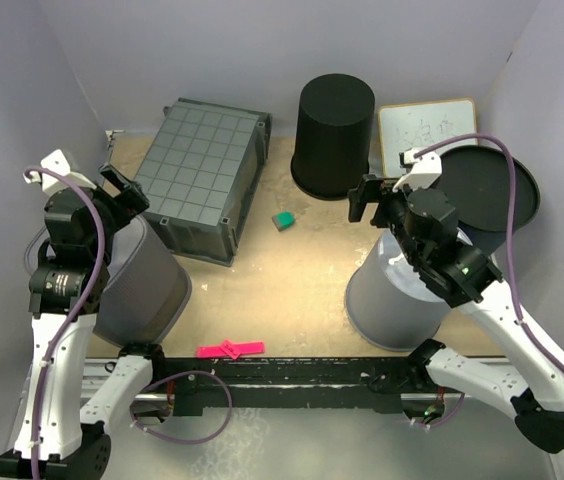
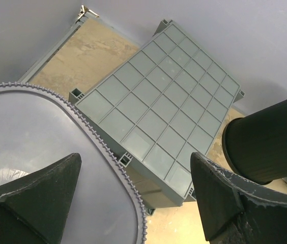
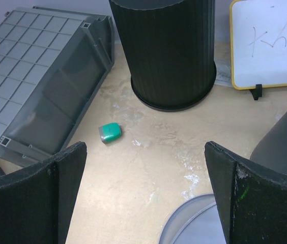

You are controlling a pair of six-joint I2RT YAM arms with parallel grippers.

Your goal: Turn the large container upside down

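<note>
Top external view showed the grey crate [image 1: 202,180] at the rear left, grid base up, so apparently already flipped. The left gripper [image 2: 136,162] and right gripper [image 3: 144,152] both gaped wide and empty. Any retreat should avoid nudging its near corner.

The grey gridded plastic crate [image 1: 202,180] lies back left on the tan bench [image 1: 302,270]. Right of it stands the black ribbed round bin [image 1: 334,135], with the small green block [image 1: 283,220] between them, nearer the front. The white board [image 1: 427,130] stands right of the bin. A grey round plastic bucket [image 1: 147,285] sits front left and a second grey bucket [image 1: 387,300] front right, with the pink plastic clip [image 1: 230,349] between them.
</note>
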